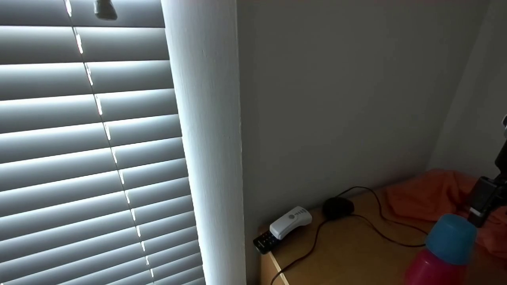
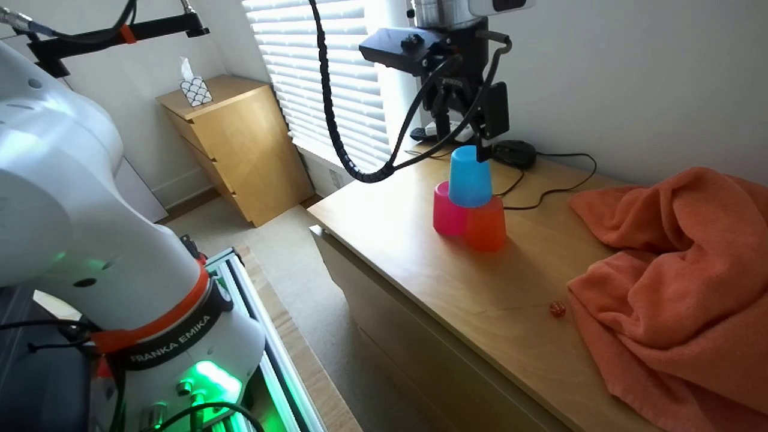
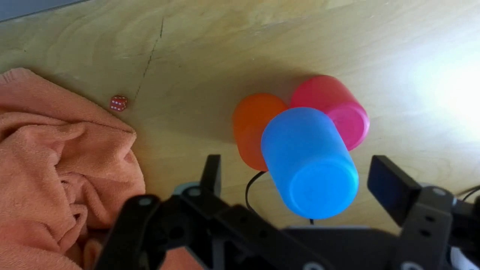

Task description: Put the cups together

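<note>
The claw (image 3: 300,178) gapes wide with nothing in its grip, spread either side of the blue cup (image 3: 309,161), which sits upside down across the orange cup (image 3: 251,129) and pink cup (image 3: 332,99) on the tabletop (image 3: 187,93). The cups aren't nested together yet, so moving down around the blue cup and closing on it looks best. Anything beneath the inverted cups is hidden.

Inverted blue cup (image 3: 310,165) tops pink cup (image 3: 333,103) and orange cup (image 3: 253,129).
</note>
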Tool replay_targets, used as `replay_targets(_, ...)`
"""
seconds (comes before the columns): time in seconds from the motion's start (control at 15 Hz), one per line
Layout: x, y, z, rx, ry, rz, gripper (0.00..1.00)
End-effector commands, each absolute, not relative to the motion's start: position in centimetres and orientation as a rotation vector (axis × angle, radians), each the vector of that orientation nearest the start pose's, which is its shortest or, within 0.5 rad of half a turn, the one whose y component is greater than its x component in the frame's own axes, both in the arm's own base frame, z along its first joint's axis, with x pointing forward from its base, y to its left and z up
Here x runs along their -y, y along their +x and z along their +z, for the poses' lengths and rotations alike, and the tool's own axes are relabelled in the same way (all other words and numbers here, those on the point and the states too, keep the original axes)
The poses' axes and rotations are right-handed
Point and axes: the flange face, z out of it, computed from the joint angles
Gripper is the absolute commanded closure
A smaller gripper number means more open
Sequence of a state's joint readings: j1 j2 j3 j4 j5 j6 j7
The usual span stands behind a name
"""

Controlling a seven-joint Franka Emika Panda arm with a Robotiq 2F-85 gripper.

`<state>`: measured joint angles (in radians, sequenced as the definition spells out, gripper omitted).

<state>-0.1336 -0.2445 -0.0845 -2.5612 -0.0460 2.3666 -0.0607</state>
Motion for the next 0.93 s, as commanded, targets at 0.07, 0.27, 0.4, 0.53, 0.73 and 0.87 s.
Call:
replay_targets(0.07, 8.8, 43.5, 34.1, -0.116, -3.117, -0.004, 0.00)
replay_targets(0.27, 8.1, 43.9, 33.5, -0.061, -3.118, 0.000, 0.00)
replay_targets(0.4, 7.8, 44.1, 33.1, -0.036, -3.129, 0.008, 0.00)
replay_targets(0.53, 7.5, 44.2, 33.0, -0.008, -3.139, 0.000, 0.00)
replay_targets(0.73, 7.5, 44.6, 32.8, 0.019, -3.149, -0.013, 0.00)
replay_targets(0.87, 7.4, 44.9, 32.7, 0.029, -3.151, -0.023, 0.00)
